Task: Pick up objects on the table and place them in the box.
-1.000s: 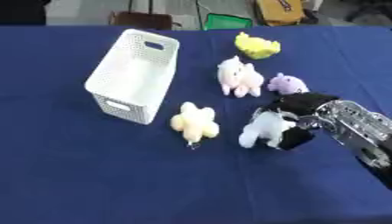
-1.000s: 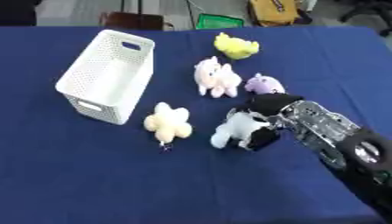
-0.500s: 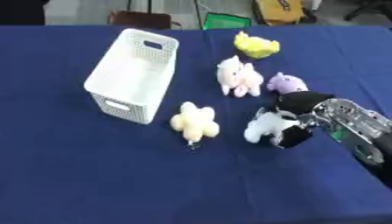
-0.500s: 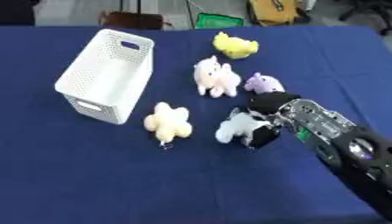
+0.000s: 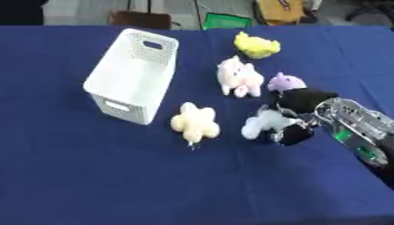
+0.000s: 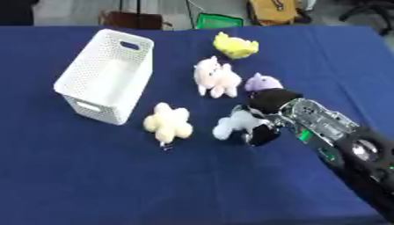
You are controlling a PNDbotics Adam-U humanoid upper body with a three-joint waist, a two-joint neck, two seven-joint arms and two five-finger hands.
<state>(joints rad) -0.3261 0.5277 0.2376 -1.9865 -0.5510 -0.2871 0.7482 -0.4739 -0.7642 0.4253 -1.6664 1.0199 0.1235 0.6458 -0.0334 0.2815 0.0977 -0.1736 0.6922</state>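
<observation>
My right hand (image 5: 298,115) reaches in from the lower right, and its fingers curl round a white plush toy (image 5: 261,123) that lies on the blue table (image 5: 115,176). A cream star-shaped plush (image 5: 195,122) lies just left of it. Behind are a pink plush animal (image 5: 238,77), a small purple plush (image 5: 285,81) close to the hand's back, and a yellow plush (image 5: 255,44) farther off. The white perforated box (image 5: 134,74) stands open-topped at the left with nothing visible inside. My left hand shows in neither view.
Beyond the table's far edge are a green crate (image 5: 227,20), a brown chair (image 5: 142,19) and a yellow bag (image 5: 281,10). Bare blue cloth spreads across the front and left of the table.
The right hand has closed further round the white plush and shifted slightly. The other toys and the box have not moved.
</observation>
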